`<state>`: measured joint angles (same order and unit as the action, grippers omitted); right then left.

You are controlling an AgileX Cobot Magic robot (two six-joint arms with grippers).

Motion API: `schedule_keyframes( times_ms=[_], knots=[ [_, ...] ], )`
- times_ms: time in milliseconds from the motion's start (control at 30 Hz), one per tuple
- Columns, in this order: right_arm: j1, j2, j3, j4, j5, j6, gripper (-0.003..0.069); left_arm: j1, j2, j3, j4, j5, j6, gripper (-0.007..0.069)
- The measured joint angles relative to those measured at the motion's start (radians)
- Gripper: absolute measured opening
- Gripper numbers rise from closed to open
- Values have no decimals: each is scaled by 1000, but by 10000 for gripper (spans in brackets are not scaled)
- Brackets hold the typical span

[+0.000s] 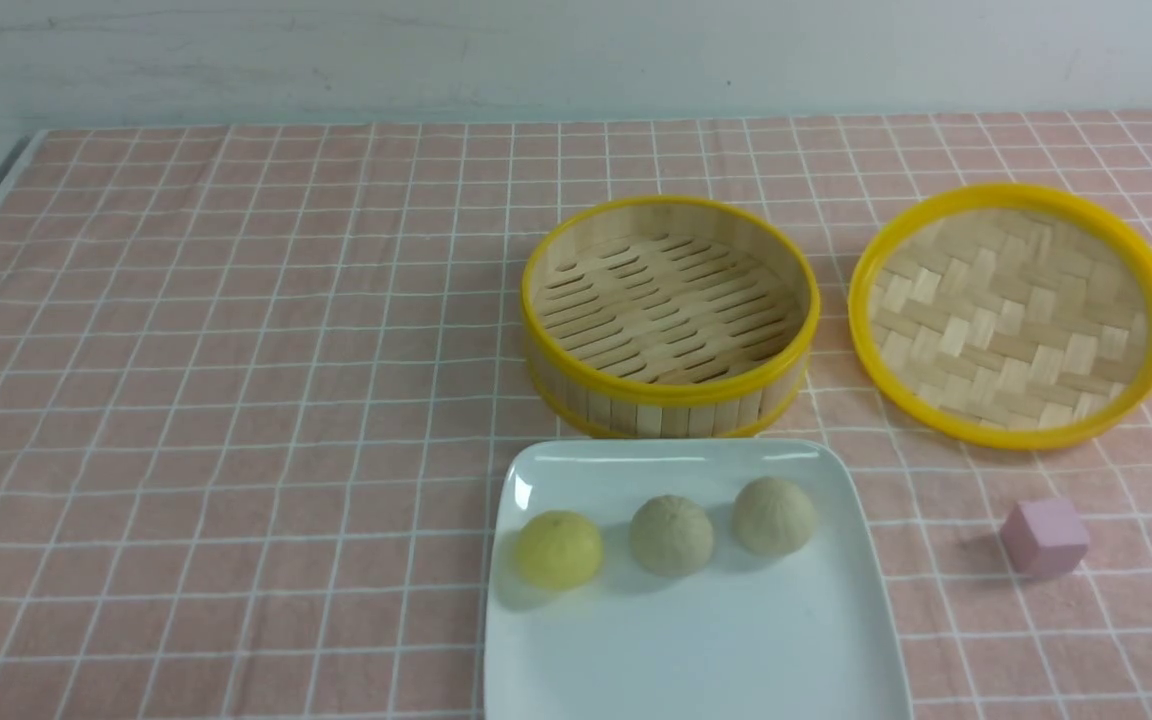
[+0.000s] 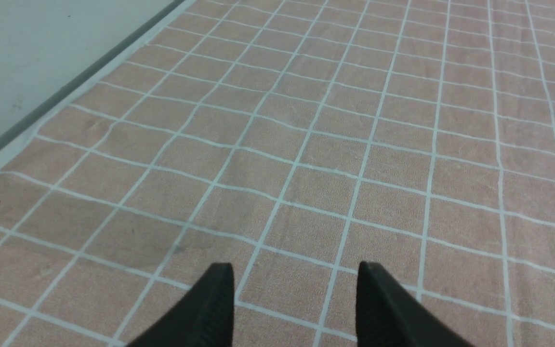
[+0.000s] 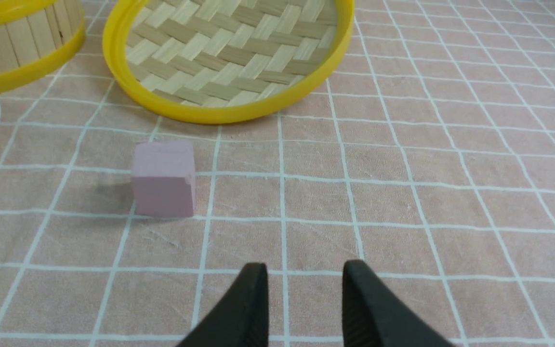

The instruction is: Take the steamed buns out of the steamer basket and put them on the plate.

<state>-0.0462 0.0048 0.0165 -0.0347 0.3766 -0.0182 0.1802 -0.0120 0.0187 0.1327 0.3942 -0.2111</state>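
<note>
A pink checked tablecloth (image 1: 236, 400) covers the whole table, with a pale wall (image 1: 576, 50) running along the back edge. Front and centre sits the plate (image 1: 696, 650), and all three steamed buns are on it in a row near its far side: the yellow bun (image 1: 559, 548) on the left, a beige bun (image 1: 672, 535) in the middle, and a second beige bun (image 1: 774, 515) on the right. None of them touches its neighbour. Just behind the plate stands the steamer basket (image 1: 671, 395), its slatted floor bare. To its right, close beside it, lies the woven bamboo lid (image 1: 1013, 315), flat on the cloth. A small pink cube (image 1: 1044, 537) rests to the right of the plate, in front of the lid.

Neither arm shows in the front view. Over at the left wrist camera, the left gripper (image 2: 296, 301) hangs above plain cloth with its jaws spread apart, nothing between them. The right gripper (image 3: 304, 301) also has its jaws parted and empty, with the pink cube, the lid and the basket wall ahead of it.
</note>
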Motion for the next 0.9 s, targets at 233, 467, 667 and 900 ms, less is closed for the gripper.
schedule_keyframes(
  times_ms=[233, 467, 667, 900],
  knots=[
    [0, -14, -4, 0, 19, 0, 243, 0, 0, 0, 0, -1, 0, 368],
    [0, -14, -4, 0, 21, 0, 243, 0, 0, 0, 0, -1, 0, 368],
    [0, -14, -4, 0, 21, 0, 243, 0, 0, 0, 0, -1, 0, 368],
    [0, -14, -4, 0, 22, 0, 243, 0, 0, 1, 0, -1, 0, 368]
  ],
)
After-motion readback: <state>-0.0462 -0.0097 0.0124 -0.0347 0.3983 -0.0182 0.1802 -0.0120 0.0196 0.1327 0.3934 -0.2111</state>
